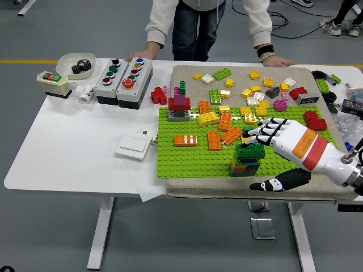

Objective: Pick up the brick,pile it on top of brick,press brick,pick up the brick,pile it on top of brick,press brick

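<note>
Head view: the white table (pixel 68 141) stretches away to my left, and on it a grey mat (pixel 317 190) carries the green baseplate (pixel 193 161) that lies under and ahead of my right hand (pixel 283 144). My right hand is spread, fingers (pixel 262 131) fanned toward the left and thumb (pixel 278 182) hanging low over the mat's near edge, gripping nothing. Just below my fingertips stands the brick stack (pixel 247 160): a dark green brick (pixel 250 150) on top of rainbow-coloured layers, whose separate bricks I cannot tell apart. My fingertips are just above that top brick; whether they touch it I cannot tell. My forearm is cut off at the right edge.

Beyond my hand, loose bricks (pixel 249 93) in yellow, orange, white, green and red scatter over plate and mat. Far to the left sit two grey button boxes (pixel 122 76), a white switch plate (pixel 133 146) on paper, a cream emergency switch (pixel 52 82) and a white bowl (pixel 74 59) holding a black gear. Any lettering on them is too small to read.

A person (pixel 207 22) stands at the far side, both hands resting on the table edge, head cut off by the frame.
</note>
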Motion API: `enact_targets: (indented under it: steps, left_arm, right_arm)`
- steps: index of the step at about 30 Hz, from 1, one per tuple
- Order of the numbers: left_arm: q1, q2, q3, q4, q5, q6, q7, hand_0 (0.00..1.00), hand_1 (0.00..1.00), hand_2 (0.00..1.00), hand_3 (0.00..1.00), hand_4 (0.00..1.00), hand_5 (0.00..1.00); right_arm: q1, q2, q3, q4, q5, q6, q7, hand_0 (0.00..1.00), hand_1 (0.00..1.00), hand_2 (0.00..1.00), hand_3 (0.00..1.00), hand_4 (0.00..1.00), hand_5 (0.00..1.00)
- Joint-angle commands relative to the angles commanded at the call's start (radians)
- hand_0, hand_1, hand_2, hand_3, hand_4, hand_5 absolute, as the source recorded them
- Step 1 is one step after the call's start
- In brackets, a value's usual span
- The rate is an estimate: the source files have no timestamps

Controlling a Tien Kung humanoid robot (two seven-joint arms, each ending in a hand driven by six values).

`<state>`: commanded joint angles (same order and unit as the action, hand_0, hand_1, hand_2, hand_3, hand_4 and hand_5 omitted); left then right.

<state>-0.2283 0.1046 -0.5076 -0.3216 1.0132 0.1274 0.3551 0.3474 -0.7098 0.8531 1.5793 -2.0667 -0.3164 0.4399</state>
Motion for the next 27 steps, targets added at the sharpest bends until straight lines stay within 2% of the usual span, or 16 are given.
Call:
enact_targets:
  steps: [27]
  left_arm:
    - [-0.008,-0.002,0.008,-0.001,-0.012,0.003,-0.002,0.668,0.724,0.732,0.585,0.665,0.658]
  right_arm:
    - [0.023,0.022,-0.045,-0.083,-0.07,-0.008,-0.006,0.763,0.698,0.735,0.668,0.962,0.826]
